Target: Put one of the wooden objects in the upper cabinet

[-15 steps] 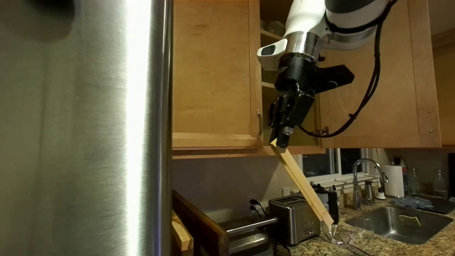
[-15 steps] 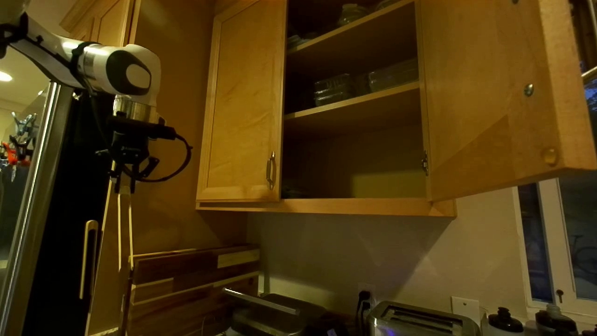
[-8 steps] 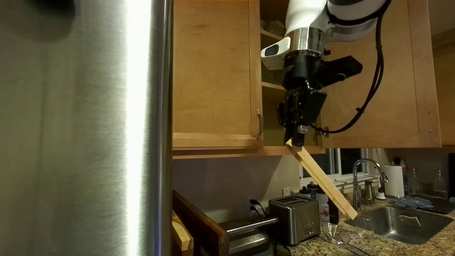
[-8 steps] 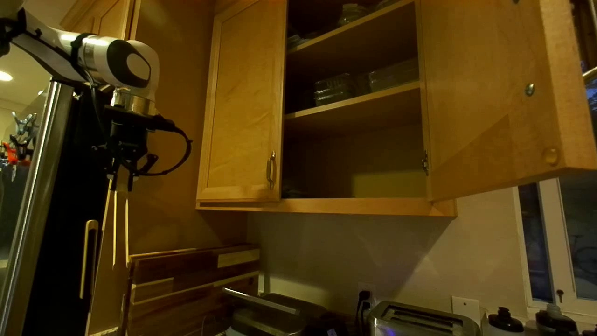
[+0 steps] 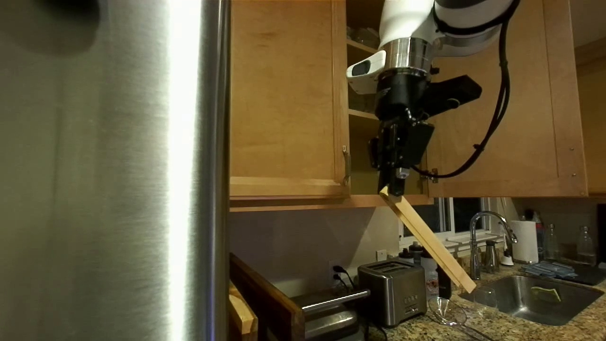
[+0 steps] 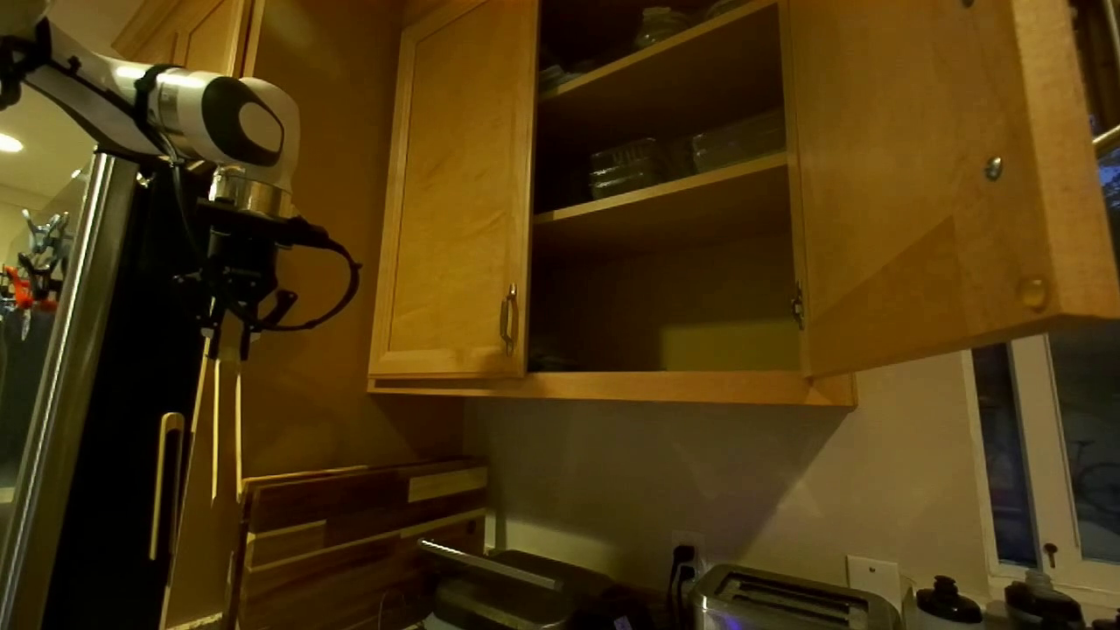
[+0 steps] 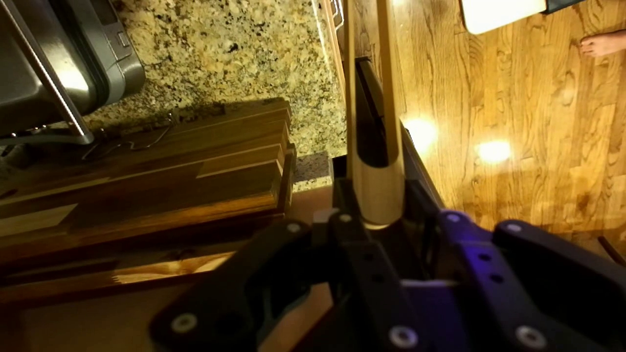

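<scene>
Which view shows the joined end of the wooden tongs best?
The wrist view: the wooden tongs' rounded joined end faces the camera, held in the gripper. Both exterior views show the prongs extending below it, but that end's shape is hard to make out.

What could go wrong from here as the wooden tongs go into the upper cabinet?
The gripper holds the wooden tongs only near their joined end, so the long free length could swing or twist in the grip. The tongs hang slanted below the gripper and might strike the bottom edge of the upper cabinet on the way in. They could also knock the containers inside.
</scene>
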`<action>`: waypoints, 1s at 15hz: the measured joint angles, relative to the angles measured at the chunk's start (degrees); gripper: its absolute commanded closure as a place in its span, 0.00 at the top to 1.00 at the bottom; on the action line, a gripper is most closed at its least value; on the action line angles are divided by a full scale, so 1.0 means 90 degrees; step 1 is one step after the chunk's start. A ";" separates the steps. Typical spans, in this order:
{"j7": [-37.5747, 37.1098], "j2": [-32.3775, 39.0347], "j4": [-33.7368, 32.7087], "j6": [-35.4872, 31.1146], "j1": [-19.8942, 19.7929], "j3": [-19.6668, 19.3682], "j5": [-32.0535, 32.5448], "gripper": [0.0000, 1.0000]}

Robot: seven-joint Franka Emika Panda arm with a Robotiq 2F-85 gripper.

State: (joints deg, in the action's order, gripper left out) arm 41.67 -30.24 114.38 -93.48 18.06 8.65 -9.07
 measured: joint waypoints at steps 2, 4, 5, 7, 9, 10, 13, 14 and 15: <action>0.0064 0.0007 -0.0004 -0.0005 0.0000 -0.0014 0.0149 0.09; 0.0383 0.0007 -0.0049 0.0010 -0.0003 -0.0081 0.0641 0.09; 0.0586 0.0007 -0.0089 0.0014 -0.0008 -0.0140 0.0923 0.09; 0.1100 0.0007 -0.0192 0.0019 -0.0016 -0.0271 0.1484 0.09; 0.1766 0.0007 -0.0309 0.0007 -0.0025 -0.0418 0.1952 0.09; 0.2091 0.0007 -0.0369 -0.0009 -0.0036 -0.0496 0.2150 0.09; 0.3013 0.0009 -0.0501 -0.0198 -0.0100 -0.0732 0.2562 0.08; 0.3364 0.0012 -0.0520 -0.0349 -0.0128 -0.0823 0.2667 0.09; 0.3706 0.0017 -0.0526 -0.0516 -0.0159 -0.0917 0.2758 0.09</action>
State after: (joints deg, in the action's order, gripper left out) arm 75.03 -30.09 109.64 -98.13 16.63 0.40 15.75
